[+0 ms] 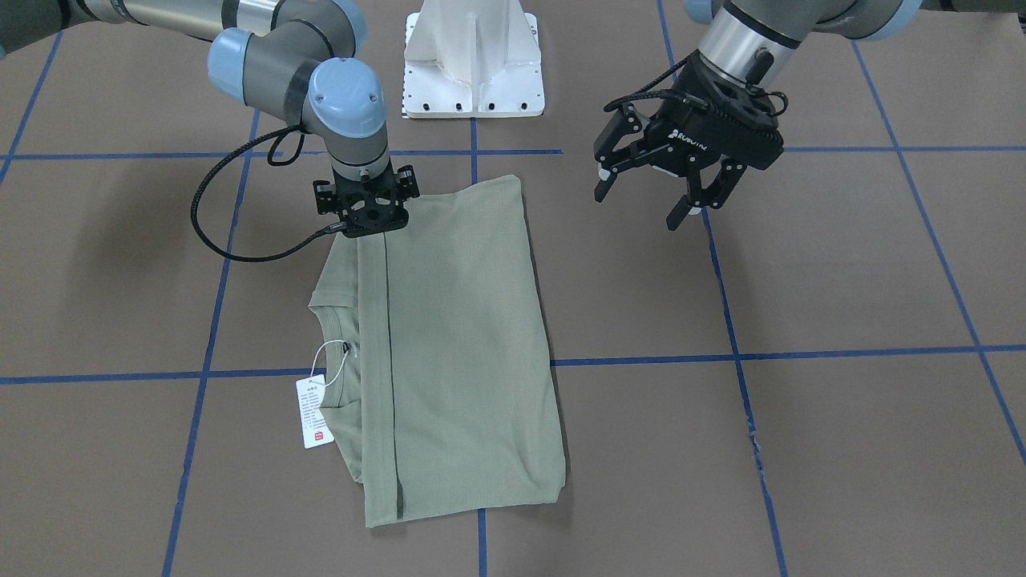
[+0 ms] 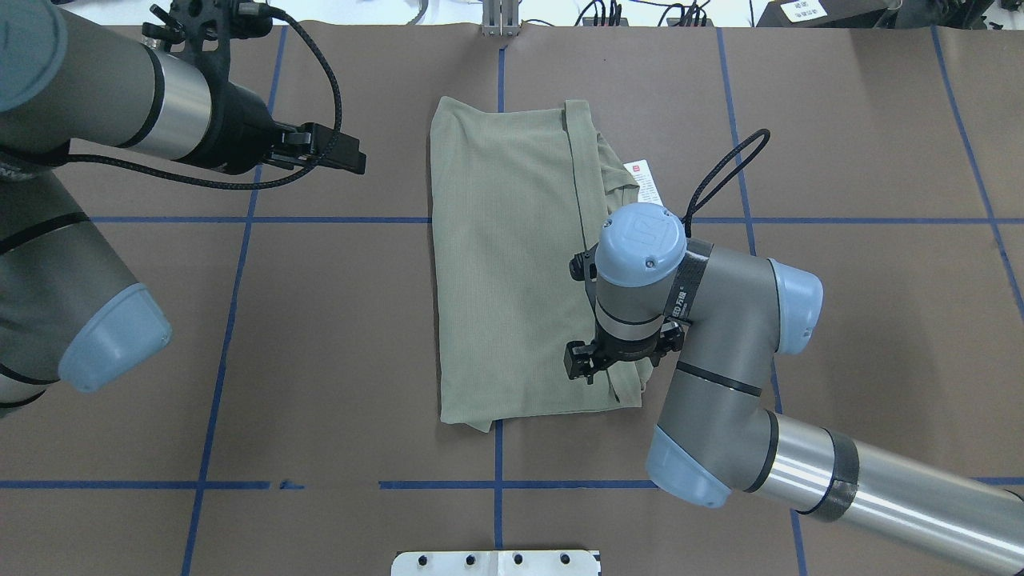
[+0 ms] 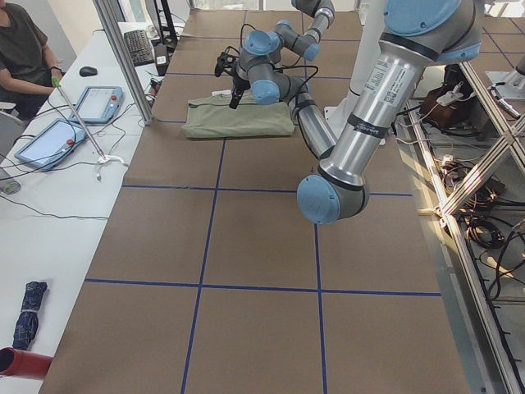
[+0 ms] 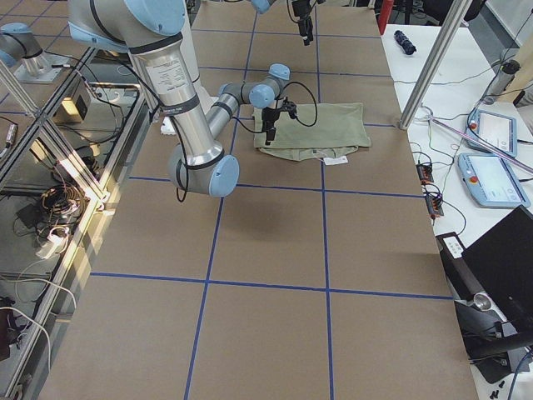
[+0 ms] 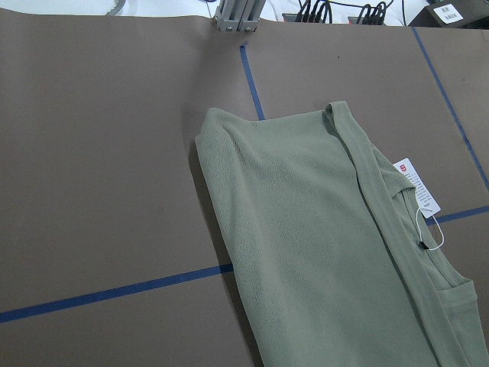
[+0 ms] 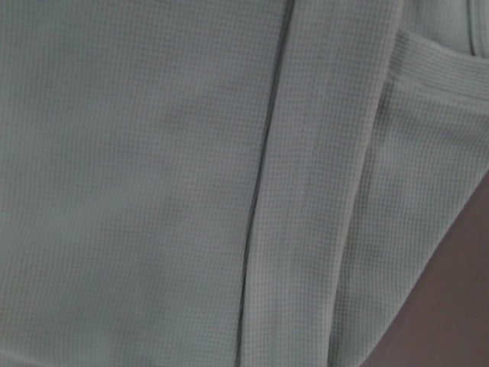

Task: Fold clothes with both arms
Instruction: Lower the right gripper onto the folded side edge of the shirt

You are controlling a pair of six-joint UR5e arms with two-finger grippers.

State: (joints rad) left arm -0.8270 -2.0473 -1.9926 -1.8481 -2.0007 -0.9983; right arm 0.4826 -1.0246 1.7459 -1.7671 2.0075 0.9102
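Sage-green knit shirt (image 1: 457, 336) lies folded into a tall rectangle at the centre of the front-facing view, flat on the brown table cover (image 1: 842, 264) crossed by blue tape lines (image 1: 641, 361). A folded-over flap runs down its left part, with the neckline and a bit of shoulder poking out at the left edge. The white hang tag (image 1: 314, 411) with a red mark lies on the table just left of the collar on a thin loop; its print is unreadable. Chest logo can't be made out. The right gripper (image 1: 369, 210) is at the shirt's upper left corner in that view, pointing straight down. Its jaws are open. The right wrist view is all close-up, soft-focus knit with the flap's edge, a brown wedge of table at lower right, no fingers visible. The left gripper (image 1: 641, 200), upper right of the front-facing view, hangs over bare table well apart from the shirt, jaws spread, nothing between them. In the left wrist view the shirt is cut off by the bottom and right edges. White pedestal base (image 1: 473, 60) at top centre is cropped by the top edge. A seated person (image 3: 20, 49) is half cut off at the upper left of the left side view.
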